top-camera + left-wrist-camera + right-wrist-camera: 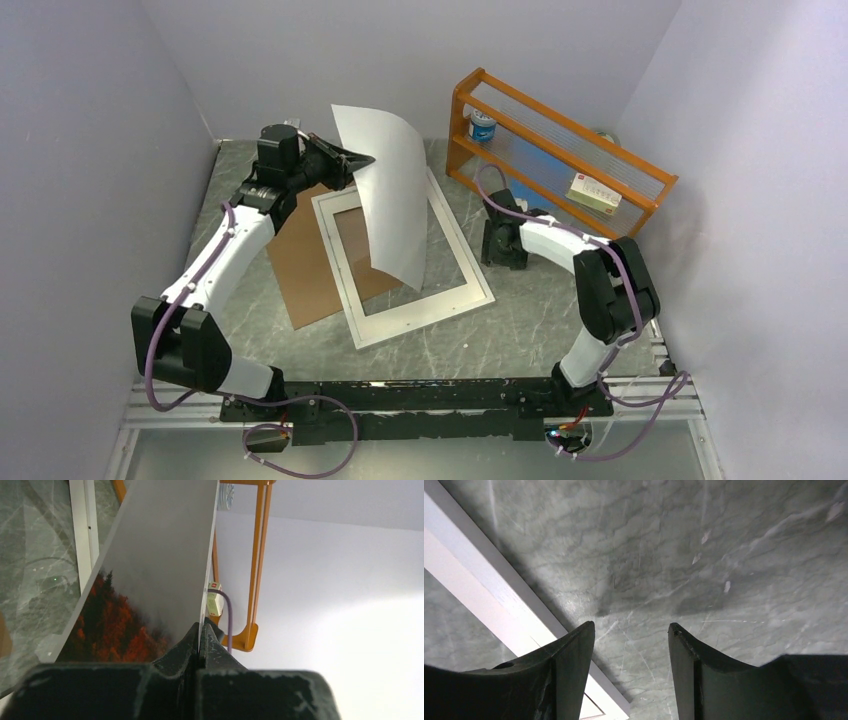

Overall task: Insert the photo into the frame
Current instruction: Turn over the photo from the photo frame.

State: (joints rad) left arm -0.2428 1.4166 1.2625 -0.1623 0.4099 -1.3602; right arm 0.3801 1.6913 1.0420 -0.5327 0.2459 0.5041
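Note:
My left gripper (352, 158) is shut on the top edge of the photo (390, 190), which hangs curled above the frame (455, 262) with its white back toward the top camera. In the left wrist view the photo (150, 580) shows its misty grey half and red-orange foliage, pinched between the fingertips (192, 635). The white frame lies flat on the marble table, its lower corner pointing to the arms. My right gripper (503, 255) hovers low over the table just right of the frame, jaws apart with nothing between them; its wrist view shows the frame's border (499, 600) beside the left finger.
A brown backing board (305, 262) lies partly under the frame's left side. An orange wooden rack (560, 150) stands at the back right with a blue tin (483, 126) and a small box (595, 193) on it. Grey walls close in on three sides.

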